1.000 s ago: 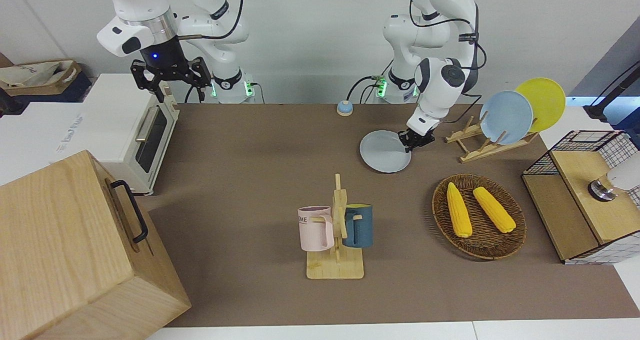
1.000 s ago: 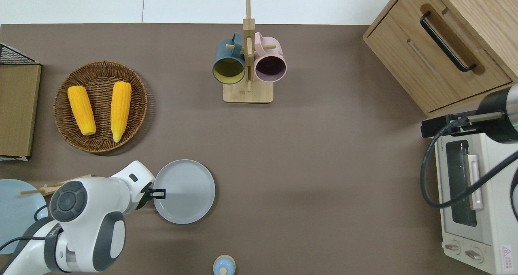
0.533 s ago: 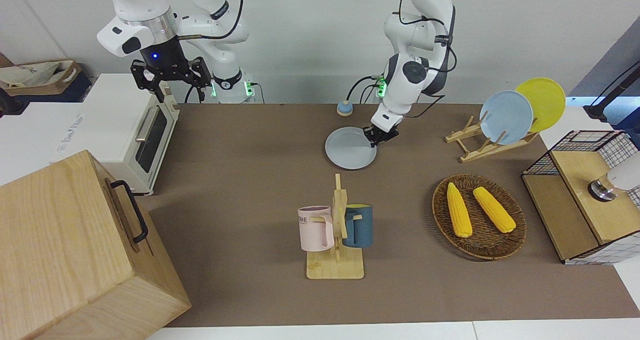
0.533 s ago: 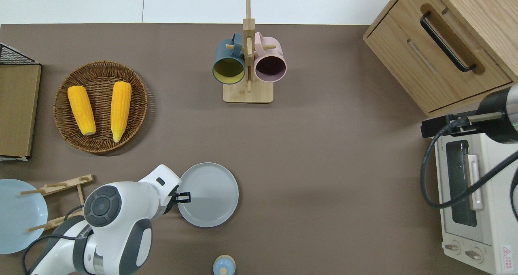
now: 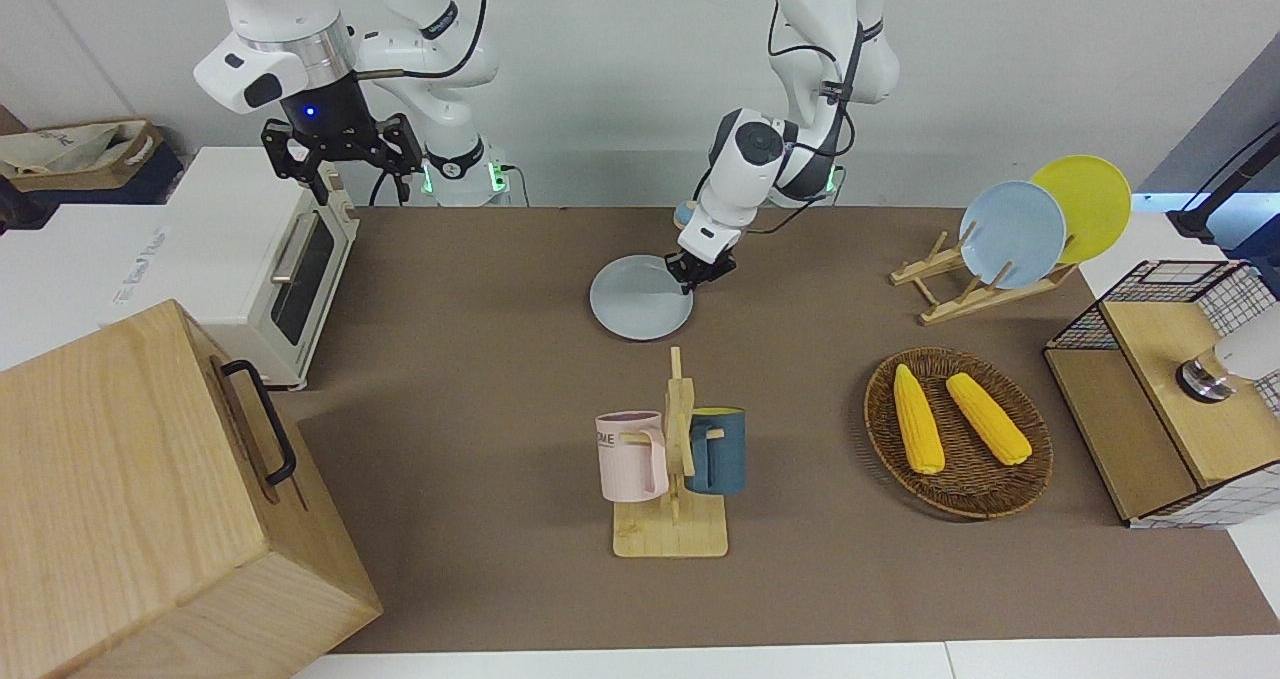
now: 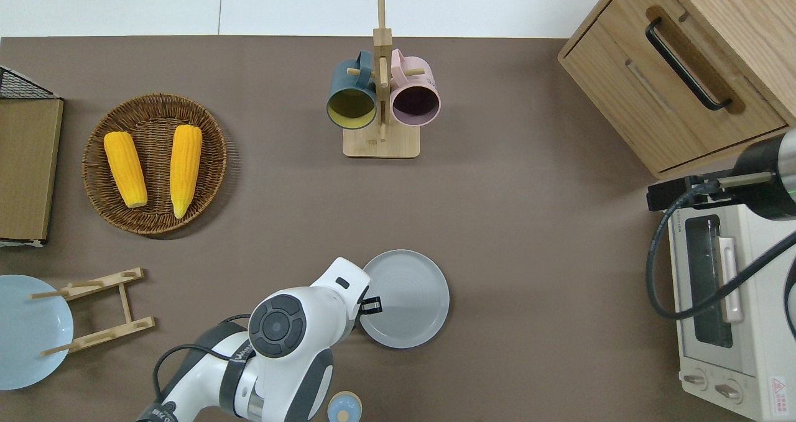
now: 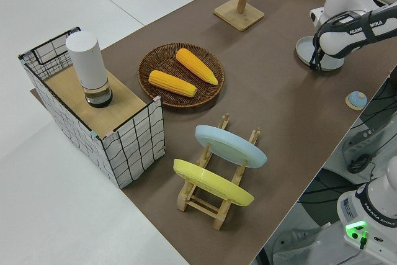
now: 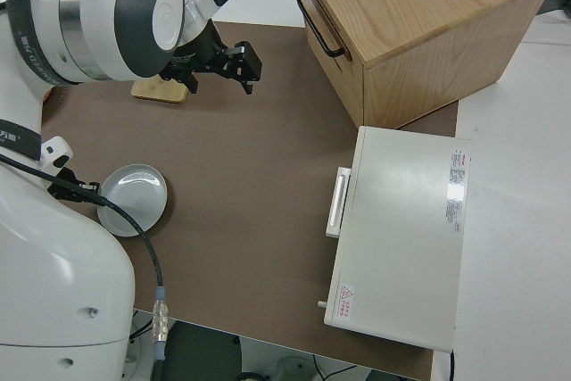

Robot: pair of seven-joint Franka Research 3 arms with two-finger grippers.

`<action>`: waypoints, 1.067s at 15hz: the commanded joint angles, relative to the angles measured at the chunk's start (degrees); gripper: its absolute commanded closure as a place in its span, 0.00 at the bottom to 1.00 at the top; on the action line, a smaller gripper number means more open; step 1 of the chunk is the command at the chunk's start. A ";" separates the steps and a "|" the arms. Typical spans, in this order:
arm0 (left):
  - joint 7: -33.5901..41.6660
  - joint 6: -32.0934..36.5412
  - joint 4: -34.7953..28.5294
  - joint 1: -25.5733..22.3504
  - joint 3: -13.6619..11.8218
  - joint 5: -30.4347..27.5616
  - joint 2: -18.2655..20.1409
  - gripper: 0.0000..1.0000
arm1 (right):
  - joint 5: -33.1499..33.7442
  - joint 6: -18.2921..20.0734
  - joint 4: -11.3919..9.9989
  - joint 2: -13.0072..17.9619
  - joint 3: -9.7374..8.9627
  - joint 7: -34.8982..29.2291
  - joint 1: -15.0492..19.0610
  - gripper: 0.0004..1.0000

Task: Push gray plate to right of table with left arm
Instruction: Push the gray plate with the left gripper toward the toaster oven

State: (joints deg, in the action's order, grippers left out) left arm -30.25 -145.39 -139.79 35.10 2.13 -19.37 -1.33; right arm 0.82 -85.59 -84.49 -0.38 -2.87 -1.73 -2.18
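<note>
- Your left end effector (image 5: pixel 700 270) is low at the gray plate (image 5: pixel 640 299), touching the rim on the side toward the left arm's end of the worktop (image 5: pixel 480 359). Fingers look narrow, nearly together, w/ the tips at the rim; can't tell if they pinch it.
- Gray plate lies flat on the worktop, approx. mid-length, nearer to the robots than the mug rack (image 5: pixel 675 479).
- Rack carries a pink mug (image 5: pixel 630 456) & a dark blue mug (image 5: pixel 718 449).
- A small blue bell (image 6: pixel 344 407) sits nearer to the robots than the plate, by the worktop edge.
- Toward the left arm's end: wicker basket (image 5: pixel 1030 459) w/ two corn cobs (image 5: pixel 917 419), and a wooden plate rack (image 5: pixel 960 284) w/ a sky-blue plate (image 5: pixel 1012 234) & a yellow plate (image 5: pixel 1090 204).
- Toward the right arm's end: toaster oven (image 5: pixel 285 269) & wooden cabinet (image 5: pixel 150 499).
- Right arm is parked; its end effector (image 5: pixel 340 154) has fingers spread wide, holding nothing.
</note>
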 commanded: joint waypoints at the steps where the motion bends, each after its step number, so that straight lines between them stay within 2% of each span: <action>1: -4.81 -2.35 3.11 0.76 2.25 -1.11 -3.67 1.00 | -1.26 0.78 0.29 0.20 0.06 0.06 0.16 0.02; 6: -10.09 -2.35 7.59 0.85 5.07 -0.76 -7.36 1.00 | -1.26 0.78 0.29 0.20 0.06 0.06 0.16 0.02; 16: -15.02 -5.61 10.85 3.31 5.69 -0.23 -11.15 1.00 | -1.26 0.69 0.29 0.20 0.06 0.06 0.16 0.02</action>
State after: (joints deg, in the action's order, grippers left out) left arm -43.55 -149.83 -130.89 37.17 7.96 -19.45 -9.68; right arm 0.82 -85.59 -84.49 -0.38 -2.87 -1.73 -2.18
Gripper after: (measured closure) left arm 0.960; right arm 0.013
